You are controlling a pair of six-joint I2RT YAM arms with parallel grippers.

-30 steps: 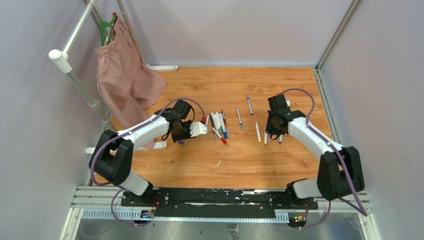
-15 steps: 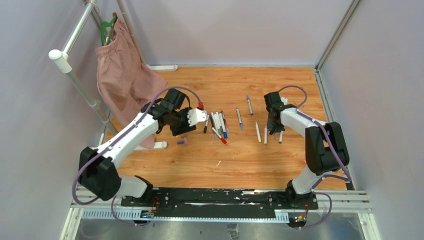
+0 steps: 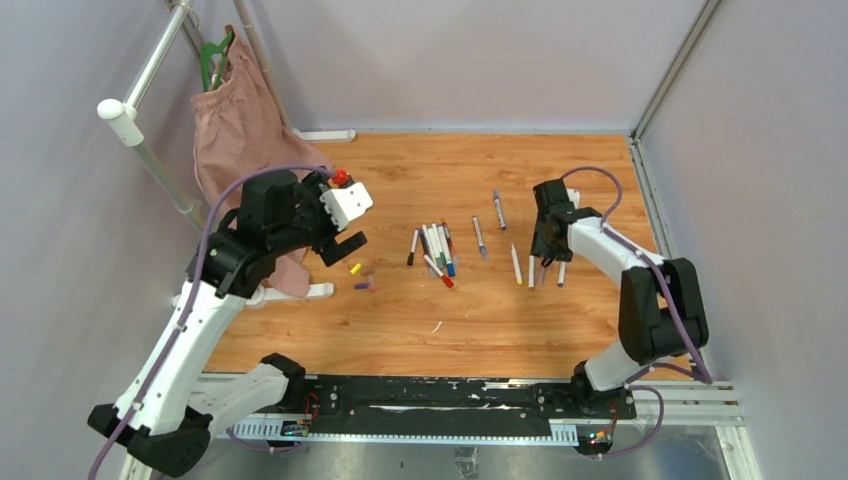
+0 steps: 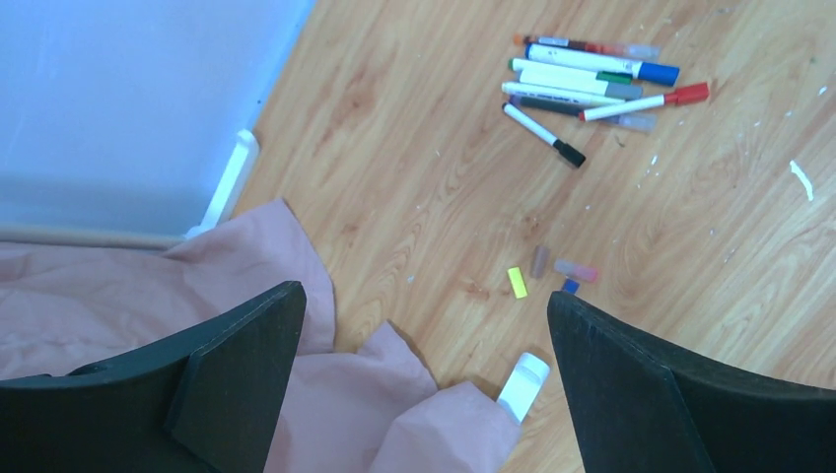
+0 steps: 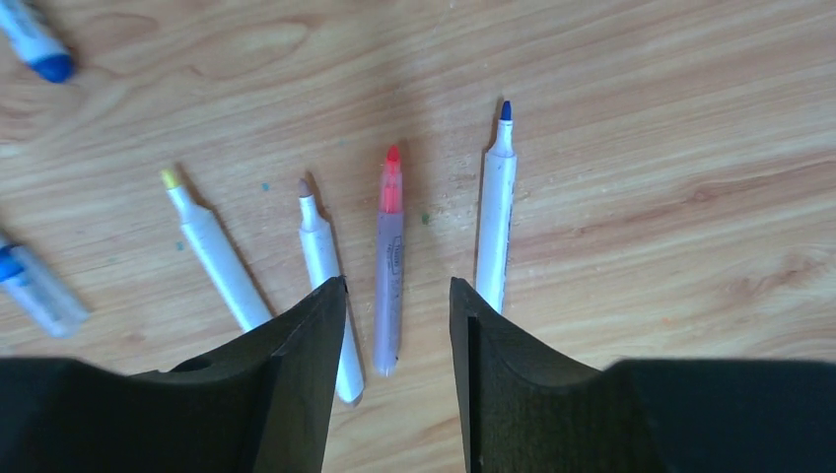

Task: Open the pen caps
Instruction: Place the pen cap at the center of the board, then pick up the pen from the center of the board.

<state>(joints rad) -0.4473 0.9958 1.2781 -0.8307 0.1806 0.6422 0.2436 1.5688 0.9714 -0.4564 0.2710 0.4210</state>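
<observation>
- Two hands have just let go. The left hand [image 4: 424,330] has swung up and back toward the far left, and its jaws now stand wide apart with nothing between them.
- A yellow cap [image 4: 517,282] now lies loose on the wooden surface [image 3: 500,330], near a brownish cap [image 4: 539,260], a pale pink cap [image 4: 575,269] and a small blue one.
- The right hand [image 5: 397,296] has parted its jaws over a grey pen with a pink tip [image 5: 387,266]. The pen lies flat between them, and neither jaw touches it.
- That pen lies in a row of bared pens at the right: a yellow-tipped pen [image 5: 212,256], a brown-tipped one [image 5: 320,251] and a blue-tipped one [image 5: 496,227].
- My reading is that one more pen is now open and both hands are free for the next.
- The capped bundle [image 4: 582,84] in the middle still waits, with red, blue, green and black ends showing.
- The barrels are smooth, slim plastic cylinders that would likely roll. The caps are short stubs, some translucent.
- The surface is glossy wood-grain flecked with white scraps, and a soft pink cloth [image 4: 118,286] lies in folds at the left.
</observation>
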